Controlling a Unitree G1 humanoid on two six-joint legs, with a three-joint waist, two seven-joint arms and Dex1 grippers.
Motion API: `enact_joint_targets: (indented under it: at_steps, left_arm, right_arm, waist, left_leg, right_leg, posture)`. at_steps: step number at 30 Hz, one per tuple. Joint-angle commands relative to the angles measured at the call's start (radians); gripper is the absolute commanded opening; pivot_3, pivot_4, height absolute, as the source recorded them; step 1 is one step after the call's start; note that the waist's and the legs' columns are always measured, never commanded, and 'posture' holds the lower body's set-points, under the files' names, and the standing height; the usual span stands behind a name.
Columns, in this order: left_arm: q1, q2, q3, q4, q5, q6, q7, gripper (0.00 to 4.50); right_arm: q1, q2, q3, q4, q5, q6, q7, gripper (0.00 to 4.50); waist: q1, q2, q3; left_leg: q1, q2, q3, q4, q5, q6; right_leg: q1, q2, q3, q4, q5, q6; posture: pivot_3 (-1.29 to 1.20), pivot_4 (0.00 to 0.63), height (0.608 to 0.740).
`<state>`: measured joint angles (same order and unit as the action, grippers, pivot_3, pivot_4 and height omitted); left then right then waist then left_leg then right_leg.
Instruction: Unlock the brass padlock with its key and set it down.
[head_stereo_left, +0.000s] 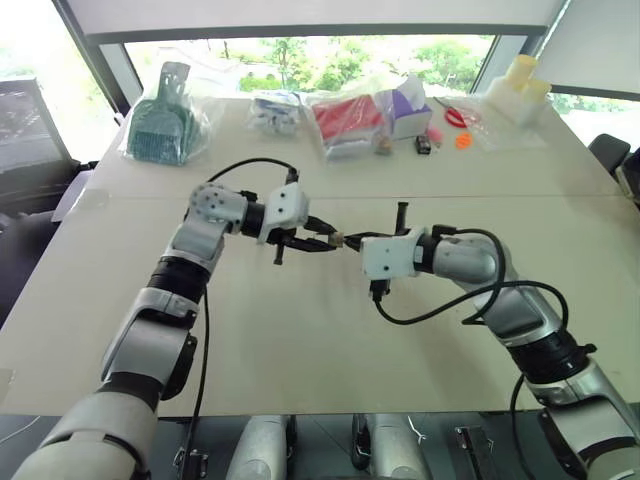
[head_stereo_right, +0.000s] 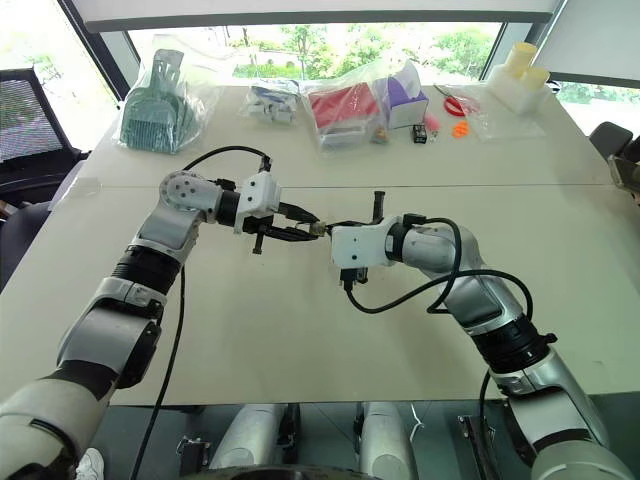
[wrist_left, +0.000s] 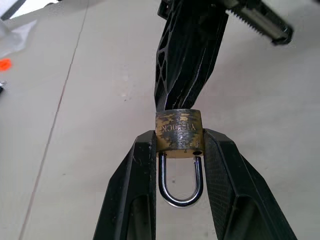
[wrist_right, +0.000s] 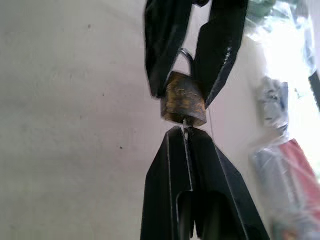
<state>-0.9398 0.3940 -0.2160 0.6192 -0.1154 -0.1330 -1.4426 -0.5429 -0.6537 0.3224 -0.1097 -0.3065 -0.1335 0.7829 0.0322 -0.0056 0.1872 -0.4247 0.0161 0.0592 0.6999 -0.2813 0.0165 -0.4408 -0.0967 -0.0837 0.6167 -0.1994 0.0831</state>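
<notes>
Left gripper (wrist_left: 178, 150) jaws clamp brass padlock (wrist_left: 178, 130); right gripper (wrist_right: 186, 131) jaws closed, perhaps pinching key.

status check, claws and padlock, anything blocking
Left claw shut on brass padlock, held above table. Right claw shut on key at padlock's base. One shackle leg looks out of the body. Nothing in the way.

We see brass padlock (wrist_left: 178, 136), tarnished, silver shackle (wrist_left: 180, 186) with one leg out of body, held mid-air above table at frame centre in head views; thin key (wrist_right: 185, 131) enters its base.
</notes>
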Motion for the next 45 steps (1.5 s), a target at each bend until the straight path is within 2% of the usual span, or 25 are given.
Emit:
enact_joint_targets:
  at_steps: [1,6,14,17,23,34,35,36,41,45]
  left_arm:
    - [-0.036,0.018,0.029,-0.042,-0.060,0.082,-0.054,0.73]
    - [-0.054,0.024,0.035,-0.038,-0.078,0.136,-0.067,0.73]
    - [-0.064,0.023,0.035,-0.027,-0.089,0.167,-0.068,0.73]
    - [-0.061,0.025,0.035,-0.033,-0.092,0.175,-0.069,0.73]
    - [-0.052,0.028,0.035,-0.049,-0.096,0.192,-0.073,0.73]
    - [-0.043,0.042,0.050,-0.073,-0.111,0.265,-0.055,0.73]
    - [-0.043,0.047,0.056,-0.076,-0.115,0.275,-0.052,1.79]
    - [-0.043,0.052,0.061,-0.080,-0.120,0.286,-0.050,2.13]
    - [-0.033,0.081,0.094,-0.126,-0.138,0.310,-0.018,4.47]
    - [-0.016,0.100,0.104,-0.153,-0.142,0.320,-0.008,4.49]
  right_arm:
    - [-0.002,-0.020,-0.009,0.037,-0.045,-0.218,-0.087,1.41]
    - [-0.027,-0.018,-0.020,0.093,-0.086,-0.371,-0.161,4.06]
    - [-0.070,0.008,-0.011,0.156,-0.139,-0.462,-0.229,4.06]
    - [-0.081,0.017,-0.008,0.172,-0.150,-0.476,-0.240,3.21]
    - [-0.087,0.023,-0.002,0.189,-0.172,-0.500,-0.252,0.05]
    - [-0.081,0.029,-0.006,0.188,-0.179,-0.500,-0.253,0.02]
    - [-0.079,0.028,-0.008,0.187,-0.178,-0.499,-0.253,0.00]
    - [-0.078,0.028,-0.008,0.185,-0.177,-0.497,-0.252,0.00]
    - [-0.073,0.025,-0.012,0.182,-0.170,-0.485,-0.246,0.00]
    - [-0.076,0.025,-0.011,0.185,-0.167,-0.482,-0.245,0.00]
  waist:
    - [-0.004,0.000,0.000]
    - [-0.020,0.000,0.000]
    - [-0.022,0.000,0.000]
    - [-0.020,0.000,0.000]
    - [-0.022,0.000,0.000]
    - [-0.021,0.000,0.000]
    - [-0.021,0.000,0.000]
    - [-0.022,0.000,0.000]
    - [-0.022,0.000,0.000]
    - [-0.021,0.000,0.000]
  left_leg:
    - [0.000,0.000,0.000,0.000,0.000,0.000]
    - [0.000,0.000,0.000,0.000,0.000,0.000]
    - [0.000,0.000,0.000,0.000,0.000,-0.001]
    - [0.000,0.000,0.000,0.000,0.000,-0.001]
    - [0.000,0.000,0.000,0.000,0.000,-0.001]
    - [0.000,0.000,0.000,0.000,0.000,-0.001]
    - [0.000,0.000,0.000,0.000,0.000,-0.001]
    - [0.000,0.000,0.000,0.000,0.000,-0.001]
    - [0.000,0.000,-0.001,0.000,0.001,-0.001]
    - [0.000,0.000,0.000,0.000,0.001,-0.001]
  right_leg:
    - [0.000,0.000,0.000,0.000,0.000,0.000]
    - [0.000,0.000,0.000,0.000,0.000,0.000]
    - [0.000,0.000,0.000,0.001,0.000,0.000]
    - [0.000,0.000,0.000,0.000,0.000,0.000]
    - [0.000,0.000,0.000,0.000,0.000,0.000]
    - [0.000,0.000,0.000,0.001,0.000,0.000]
    - [0.000,0.000,0.000,0.001,0.000,0.000]
    - [0.000,0.000,0.000,0.001,0.000,0.000]
    - [0.000,0.000,0.000,0.001,0.000,0.000]
    - [0.000,0.000,0.000,0.001,0.000,0.000]
  posture:
    - [0.00,0.150,0.740]
    - [0.00,0.150,0.740]
    - [0.00,0.150,0.740]
    - [0.00,0.150,0.740]
    - [0.00,0.150,0.740]
    - [0.00,0.150,0.740]
    - [0.00,0.150,0.740]
    - [0.00,0.150,0.740]
    - [0.00,0.150,0.740]
    - [0.00,0.150,0.740]
